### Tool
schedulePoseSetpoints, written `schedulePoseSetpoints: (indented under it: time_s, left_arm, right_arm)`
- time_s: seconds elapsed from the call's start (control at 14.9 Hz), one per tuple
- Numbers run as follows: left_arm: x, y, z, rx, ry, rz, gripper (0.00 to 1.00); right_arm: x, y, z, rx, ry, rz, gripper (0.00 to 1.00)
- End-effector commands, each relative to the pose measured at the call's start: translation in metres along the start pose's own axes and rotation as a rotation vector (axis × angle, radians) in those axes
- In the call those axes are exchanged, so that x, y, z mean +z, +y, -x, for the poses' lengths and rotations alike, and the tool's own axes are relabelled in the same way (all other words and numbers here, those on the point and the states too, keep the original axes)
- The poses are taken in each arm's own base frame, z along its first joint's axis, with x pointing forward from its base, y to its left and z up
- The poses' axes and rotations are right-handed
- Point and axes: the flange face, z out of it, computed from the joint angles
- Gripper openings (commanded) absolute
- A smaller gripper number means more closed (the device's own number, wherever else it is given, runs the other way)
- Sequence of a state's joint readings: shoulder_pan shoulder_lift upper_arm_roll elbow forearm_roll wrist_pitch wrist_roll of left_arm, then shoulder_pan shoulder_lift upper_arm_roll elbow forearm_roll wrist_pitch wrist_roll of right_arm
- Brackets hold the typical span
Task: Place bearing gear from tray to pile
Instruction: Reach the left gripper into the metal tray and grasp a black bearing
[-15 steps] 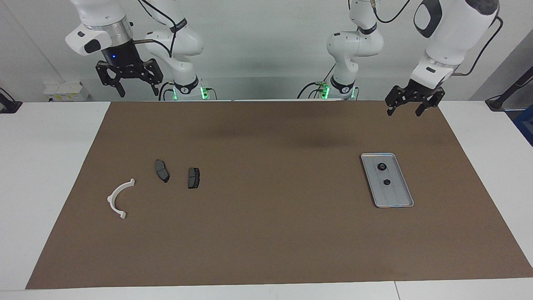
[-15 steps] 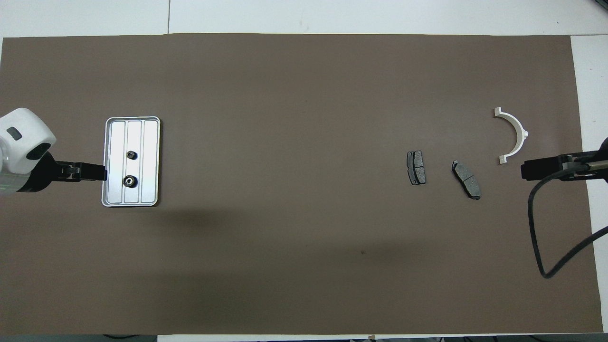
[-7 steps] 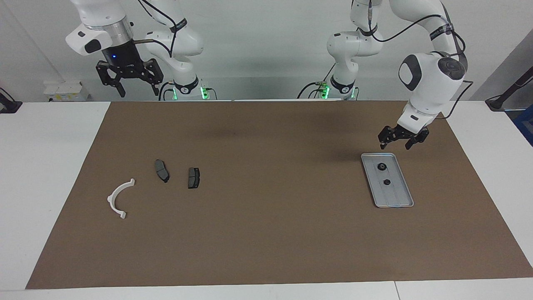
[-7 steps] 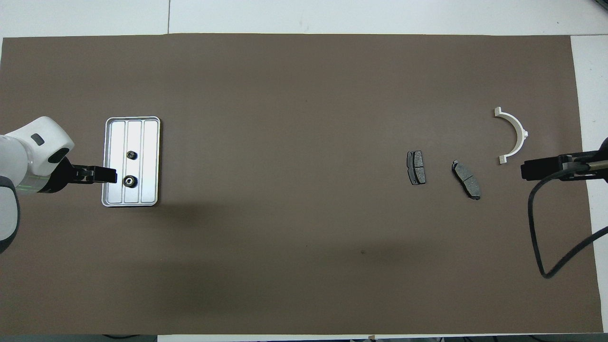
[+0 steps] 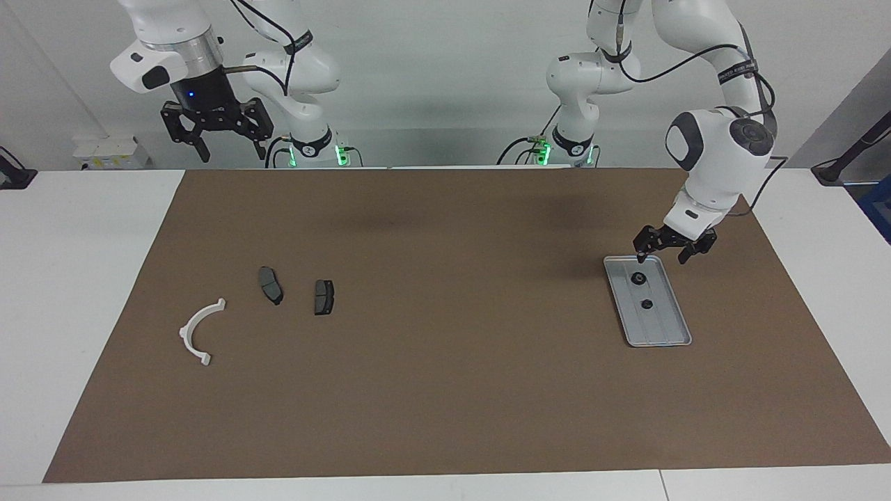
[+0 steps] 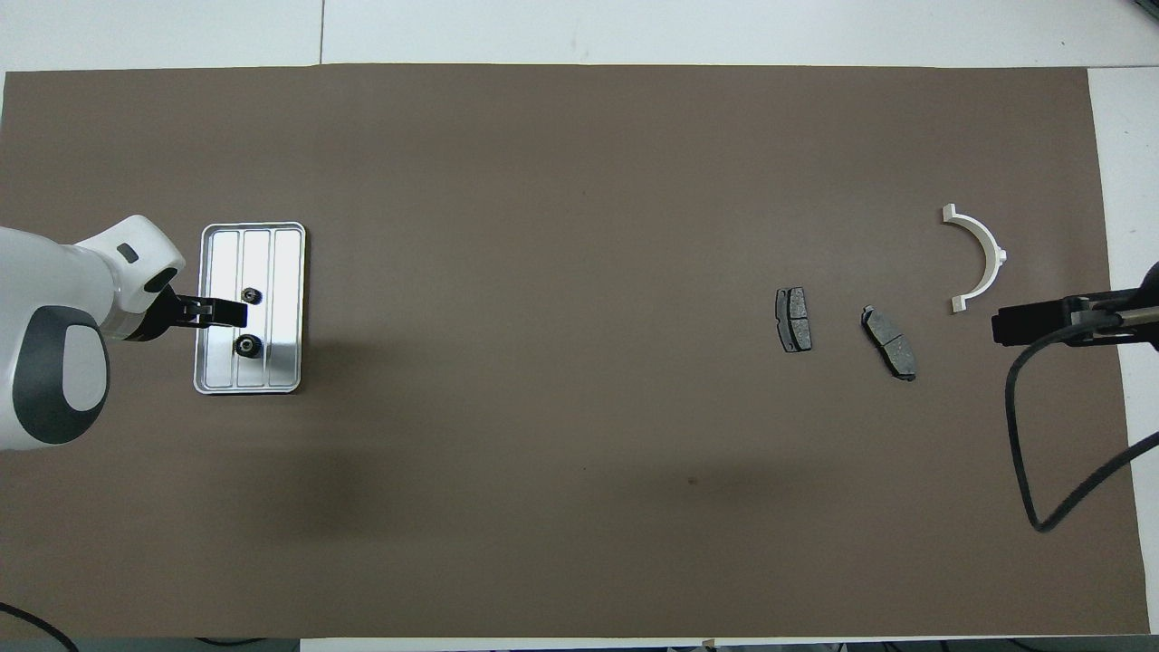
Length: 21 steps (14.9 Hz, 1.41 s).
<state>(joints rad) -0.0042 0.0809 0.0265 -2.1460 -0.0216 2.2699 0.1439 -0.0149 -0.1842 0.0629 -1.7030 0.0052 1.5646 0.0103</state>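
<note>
lying flat, tray (image 5: 668,335) long axis runs away from the robots.

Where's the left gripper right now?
The left gripper is open, low over the tray's robot-side end at the left arm's end of the table, above the nearer gear.

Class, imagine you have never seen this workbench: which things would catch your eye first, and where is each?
First, the left gripper, open, low over the silver tray's end nearer the robots, where two small black gears lie. Next, toward the right arm's end of the brown mat, the white half-ring bracket lies beside two dark brake pads. The right gripper waits high, open.
</note>
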Motion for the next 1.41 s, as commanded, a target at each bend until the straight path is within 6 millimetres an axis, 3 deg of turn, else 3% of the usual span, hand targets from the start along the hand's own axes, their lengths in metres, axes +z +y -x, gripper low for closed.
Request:
schedulePoseSetpoints:
  time_s: [0.0,0.6,0.87,0.94,1.07,1.14,1.34]
  left_arm:
    - [0.032,-0.002,0.001,0.014,-0.004,-0.009,0.97]
    - [0.066,0.007,0.027,0.001,-0.071,0.001,0.95]
    - [0.072,0.009,0.030,-0.001,-0.068,0.000,0.84]
    - [0.072,0.010,0.030,0.001,-0.070,0.000,0.67]
    - [0.069,0.010,0.027,-0.002,-0.073,0.003,0.13]
    - [0.065,0.009,0.023,-0.002,-0.075,0.004,0.00]
    - [0.025,0.008,-0.006,0.002,-0.102,0.013,0.00]
  right_arm:
    - [-0.001,0.002,0.007,-0.020,-0.012,0.005,1.00]
    - [-0.001,0.002,0.007,-0.020,-0.012,0.005,1.00]
    - [-0.001,0.002,0.007,-0.020,-0.012,0.005,1.00]
    - [-0.001,0.002,0.007,-0.020,-0.012,0.005,1.00]
    - [-0.001,0.002,0.007,-0.020,-0.012,0.005,1.00]
    - [-0.001,0.001,0.007,-0.022,-0.012,0.005,1.00]
    - [-0.002,0.001,0.007,-0.022,-0.011,0.005,1.00]
